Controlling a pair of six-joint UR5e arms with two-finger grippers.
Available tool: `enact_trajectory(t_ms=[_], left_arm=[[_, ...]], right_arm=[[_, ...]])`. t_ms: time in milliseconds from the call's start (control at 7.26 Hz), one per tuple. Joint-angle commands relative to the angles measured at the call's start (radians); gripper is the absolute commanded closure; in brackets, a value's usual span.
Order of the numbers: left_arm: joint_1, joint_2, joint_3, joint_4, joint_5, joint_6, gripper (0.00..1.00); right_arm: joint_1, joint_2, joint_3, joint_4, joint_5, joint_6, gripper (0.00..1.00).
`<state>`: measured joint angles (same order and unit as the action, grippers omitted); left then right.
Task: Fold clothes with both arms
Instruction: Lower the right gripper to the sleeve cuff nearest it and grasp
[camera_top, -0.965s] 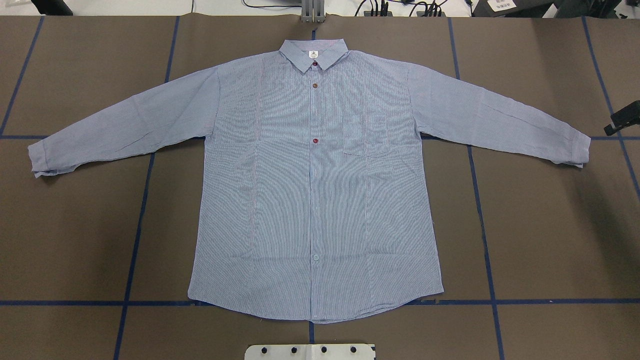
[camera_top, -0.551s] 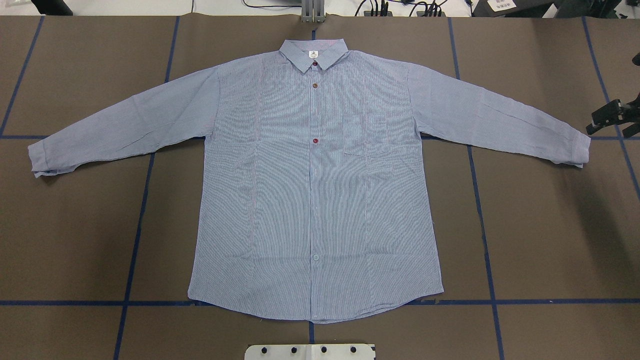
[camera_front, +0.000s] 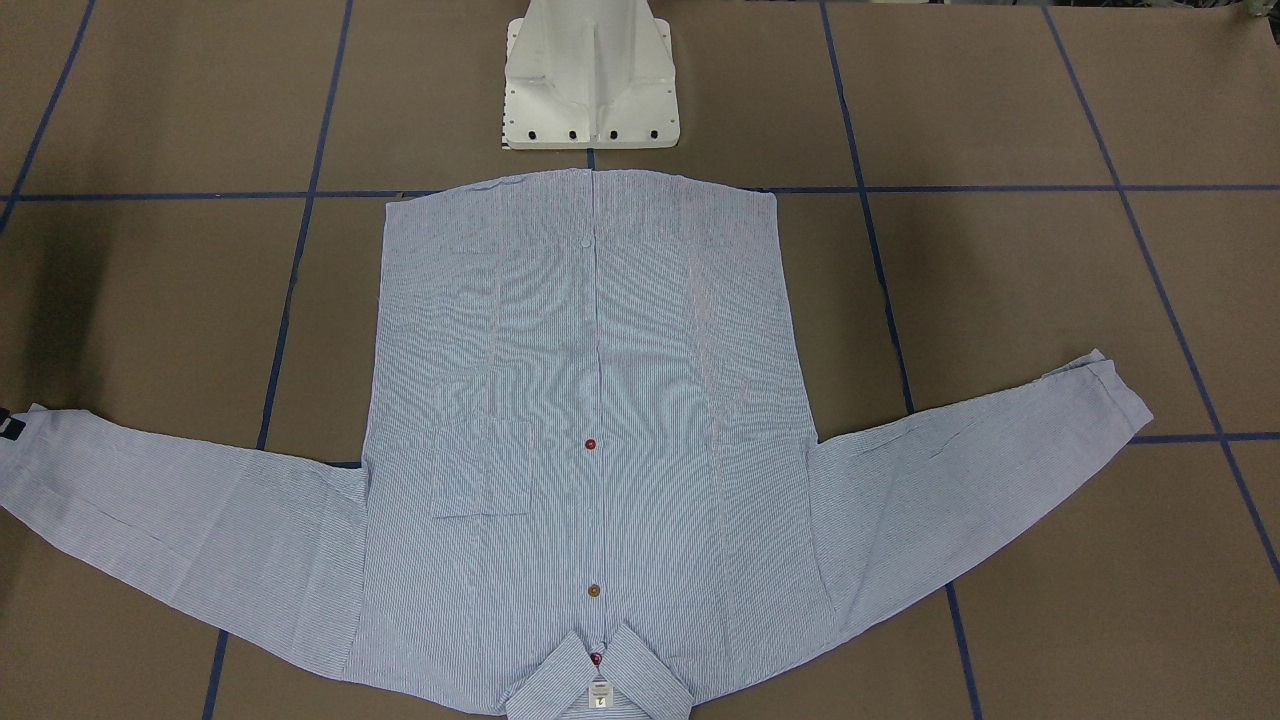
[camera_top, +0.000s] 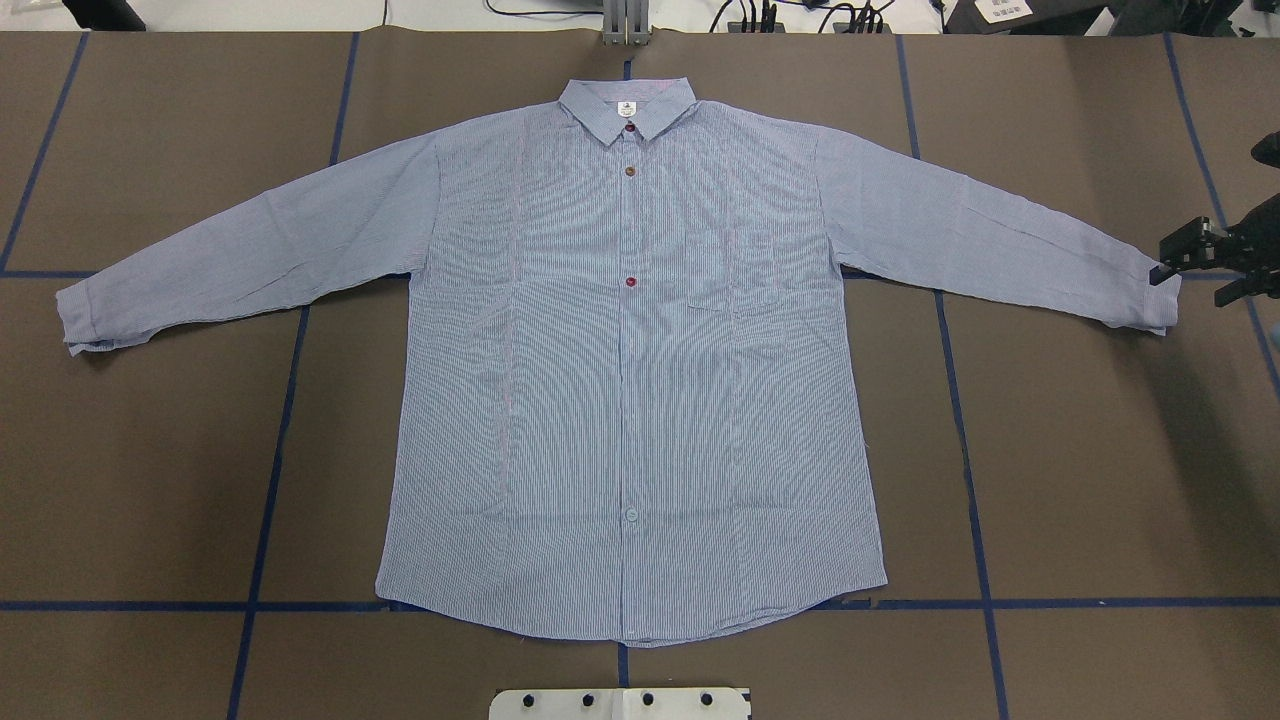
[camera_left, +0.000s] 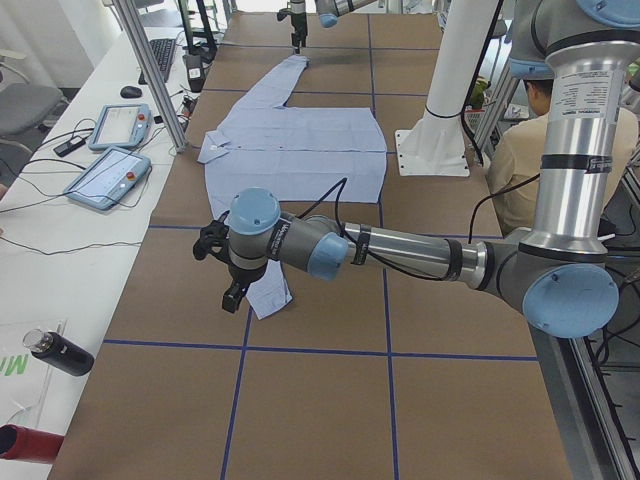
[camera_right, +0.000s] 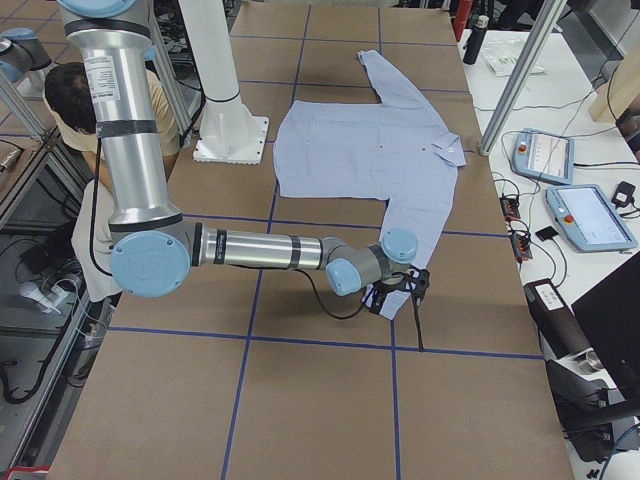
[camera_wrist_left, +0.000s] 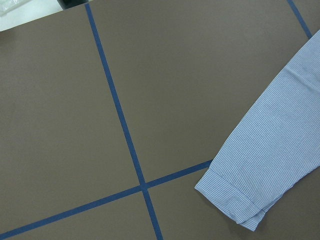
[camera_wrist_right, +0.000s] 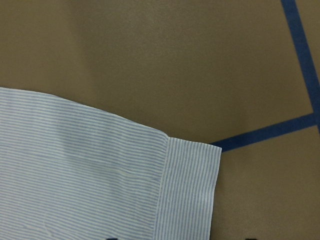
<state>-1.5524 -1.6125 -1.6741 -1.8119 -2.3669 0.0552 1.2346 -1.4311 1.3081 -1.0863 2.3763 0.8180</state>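
The light blue pinstriped shirt (camera_top: 630, 350) lies flat and face up on the brown table, collar at the far edge and both sleeves spread out. My right gripper (camera_top: 1195, 283) is open and hovers over the end of the right sleeve cuff (camera_top: 1150, 295). The right wrist view shows that cuff (camera_wrist_right: 187, 195) close below. It also shows in the exterior right view (camera_right: 398, 292). My left gripper (camera_left: 228, 272) hangs above the left sleeve cuff (camera_wrist_left: 235, 195). It shows only in the exterior left view, and it is open.
The white pedestal base (camera_top: 620, 703) stands at the near table edge below the shirt hem. Blue tape lines (camera_top: 270, 470) cross the table. Control tablets (camera_right: 585, 215) and a bottle (camera_left: 60, 352) lie on the side bench. A seated person (camera_left: 530, 150) is behind the robot.
My right gripper has moved in from the table's right edge toward the right sleeve cuff. The shirt has not moved.
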Motion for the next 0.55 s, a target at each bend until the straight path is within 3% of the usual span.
enact_trajectory(t_ms=[0, 413], left_arm=[[0.0, 0.0, 0.001, 0.0, 0.0, 0.0, 0.01], [0.0, 0.0, -0.001, 0.0, 0.0, 0.0, 0.01]], right_arm=[[-0.013, 0.0, -0.007, 0.003, 0.001, 0.059, 0.13], [-0.041, 0.0, -0.012, 0.003, 0.0, 0.076, 0.14]])
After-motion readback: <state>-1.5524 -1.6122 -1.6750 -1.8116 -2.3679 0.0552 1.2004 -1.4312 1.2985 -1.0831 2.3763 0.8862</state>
